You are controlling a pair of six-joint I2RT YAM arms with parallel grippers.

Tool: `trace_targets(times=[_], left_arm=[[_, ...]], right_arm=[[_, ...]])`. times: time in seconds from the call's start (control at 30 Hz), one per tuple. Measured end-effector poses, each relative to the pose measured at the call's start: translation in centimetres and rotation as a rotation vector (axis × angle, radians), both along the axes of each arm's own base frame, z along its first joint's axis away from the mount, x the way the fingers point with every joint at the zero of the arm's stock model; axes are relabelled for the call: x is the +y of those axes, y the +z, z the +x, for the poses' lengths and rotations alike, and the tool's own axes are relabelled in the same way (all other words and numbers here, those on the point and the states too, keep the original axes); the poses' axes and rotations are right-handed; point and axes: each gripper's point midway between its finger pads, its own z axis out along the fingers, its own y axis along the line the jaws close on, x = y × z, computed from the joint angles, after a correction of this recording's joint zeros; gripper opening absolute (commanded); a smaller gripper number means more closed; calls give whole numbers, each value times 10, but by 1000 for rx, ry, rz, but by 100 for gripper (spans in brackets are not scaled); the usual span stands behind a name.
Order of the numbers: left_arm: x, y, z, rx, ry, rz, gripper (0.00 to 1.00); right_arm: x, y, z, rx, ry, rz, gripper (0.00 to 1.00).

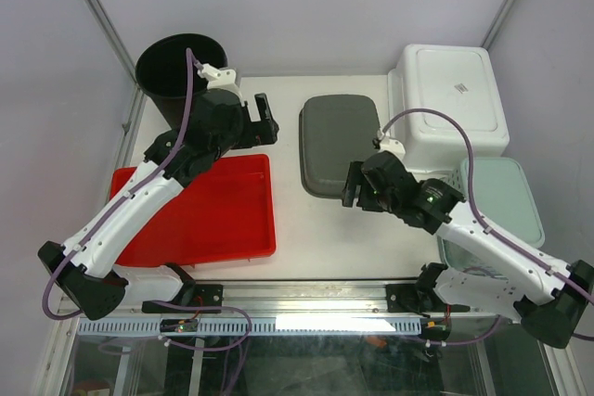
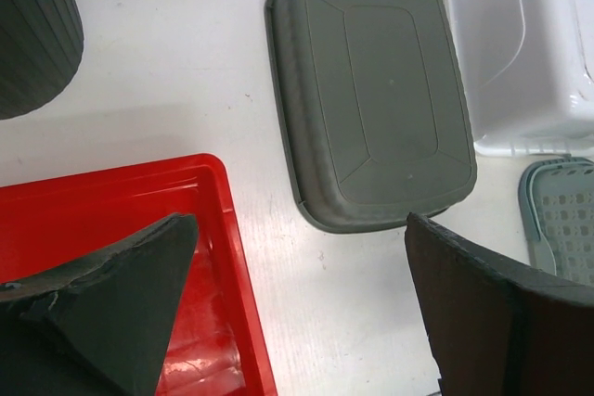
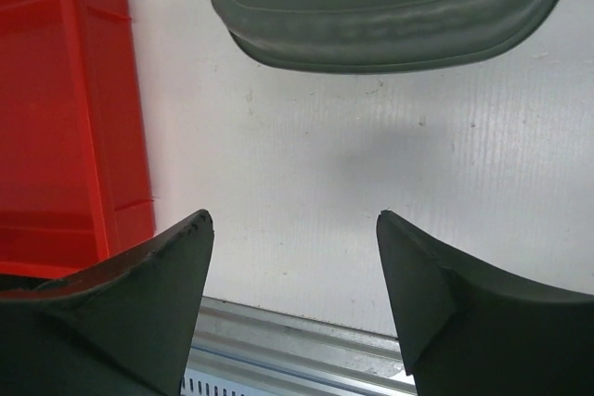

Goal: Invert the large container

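Observation:
A dark grey rectangular container [image 1: 339, 144] lies bottom up on the white table, in the middle. It also shows in the left wrist view [image 2: 371, 90] and at the top of the right wrist view [image 3: 390, 6]. My left gripper [image 1: 264, 120] is open and empty, left of the container, over the far right corner of the red tray; its jaws [image 2: 302, 224] stand wide apart. My right gripper [image 1: 351, 185] is open and empty, just near of the container's front edge, with bare table between its jaws [image 3: 293, 218].
A red tray [image 1: 213, 220] lies at the left. A black bucket [image 1: 181, 62] stands upright at the far left. A white tub [image 1: 450, 104] lies bottom up at the far right, and a pale green basket [image 1: 501, 201] sits near it.

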Motion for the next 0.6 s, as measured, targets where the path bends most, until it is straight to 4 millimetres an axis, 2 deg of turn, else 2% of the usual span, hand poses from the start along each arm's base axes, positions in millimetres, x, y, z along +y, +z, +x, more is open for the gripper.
trace_targets(times=[0.13,0.23,0.37,0.43,0.53,0.6], left_arm=[[0,-9,-1,19,0,9,99],[1,-15,-2,31,3,14,99],[3,-19,-4,38,14,13,99],[5,-18,-6,36,18,7,99],[7,-14,-8,26,21,-3,99],[8,-11,-9,18,23,-8,99]], right_arm=[[21,1,-1,3,56,-22,84],[44,-9,-2,9,130,-78,90],[73,-31,3,46,174,-150,84],[84,-44,8,64,171,-162,75],[93,-64,13,93,155,-179,50],[96,-75,17,114,136,-192,38]])
